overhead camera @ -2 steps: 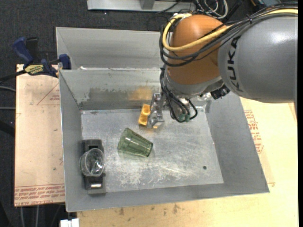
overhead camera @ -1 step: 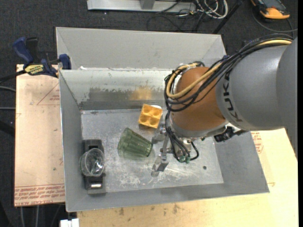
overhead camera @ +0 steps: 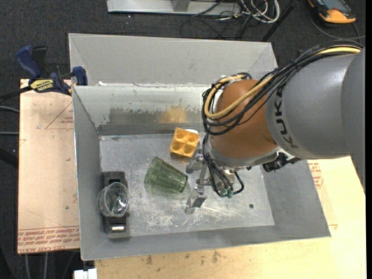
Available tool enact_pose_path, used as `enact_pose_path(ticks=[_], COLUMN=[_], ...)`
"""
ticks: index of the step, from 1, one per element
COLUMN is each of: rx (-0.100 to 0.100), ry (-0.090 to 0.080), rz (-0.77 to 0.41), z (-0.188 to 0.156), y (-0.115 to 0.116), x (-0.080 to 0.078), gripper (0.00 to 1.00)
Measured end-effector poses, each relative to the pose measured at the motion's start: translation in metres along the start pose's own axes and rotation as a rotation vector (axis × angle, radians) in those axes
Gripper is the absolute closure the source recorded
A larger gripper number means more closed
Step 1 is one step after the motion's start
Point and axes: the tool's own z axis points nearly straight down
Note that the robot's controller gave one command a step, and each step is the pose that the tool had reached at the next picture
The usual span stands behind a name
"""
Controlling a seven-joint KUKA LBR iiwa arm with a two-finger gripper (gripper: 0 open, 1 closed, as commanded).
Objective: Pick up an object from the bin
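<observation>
From the right of the camera view, I see the grey arm [overhead camera: 317,106] reach across the bin [overhead camera: 174,60], its orange wrist cover [overhead camera: 238,124] bowed over the middle of the bin. Beneath it the pincer [overhead camera: 196,192] points down, just beside the right end of a clear green cup [overhead camera: 164,177] lying on its side. Cables and the cover hide the pincer's upper part, so I cannot tell whether it is released or clenched. A yellow moulded piece [overhead camera: 184,142] lies nearer the back wall. A black holder with a clear round top [overhead camera: 114,202] sits front left.

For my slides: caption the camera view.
Gripper beside a tipped green cup, yellow block nearby, in a grey bin.
</observation>
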Motion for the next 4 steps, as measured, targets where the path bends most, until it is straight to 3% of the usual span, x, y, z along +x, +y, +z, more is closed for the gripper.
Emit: enact_pose_path(ticks=[1,2,4], rx=[-0.003,-0.008,-0.008], ry=[-0.012,0.000,0.000], rz=[0.012,0.156,0.157], z=[0.042,0.077,0.077], y=[0.032,0.035,0.035], x=[-0.030,-0.047,-0.048], gripper=[0.00,1.00,1.00])
